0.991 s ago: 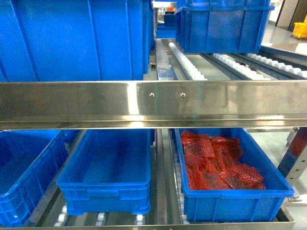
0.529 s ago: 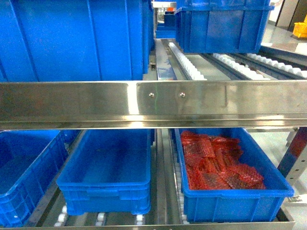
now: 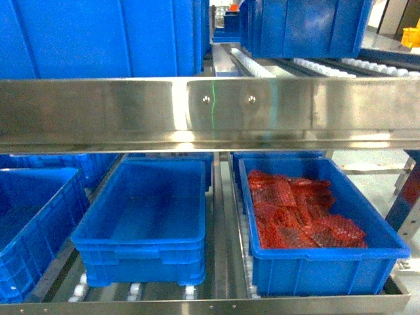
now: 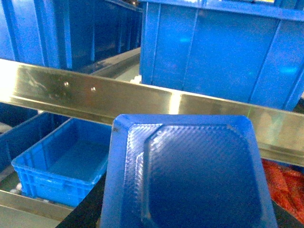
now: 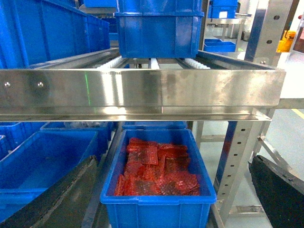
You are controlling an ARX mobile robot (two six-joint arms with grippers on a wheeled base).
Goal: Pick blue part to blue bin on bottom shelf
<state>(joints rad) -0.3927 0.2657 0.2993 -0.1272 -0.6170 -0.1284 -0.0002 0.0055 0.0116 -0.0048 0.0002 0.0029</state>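
The blue part [image 4: 190, 166], a flat moulded piece with a woven texture, fills the lower half of the left wrist view. My left gripper [image 4: 185, 221] is shut on it and mostly hidden behind it; only a dark finger [image 4: 88, 211] shows. An empty blue bin [image 3: 147, 210] [image 4: 61, 166] sits in the middle of the bottom shelf [image 3: 210, 305], below and left of the held part. My right gripper [image 5: 171, 199] is open, holding nothing, in front of the shelf. Neither gripper shows in the head view.
A wide steel rail [image 3: 210, 111] with two screws crosses above the bottom shelf. To the right of the empty bin, another blue bin [image 3: 321, 262] holds red mesh pieces [image 3: 295, 210]. A third bin [image 3: 33, 223] stands at the left. Large blue crates [image 3: 105, 36] sit on the upper level.
The head view has shifted: the steel rail sits higher in the picture and more of the bottom-shelf bins shows. The bins themselves have not moved.
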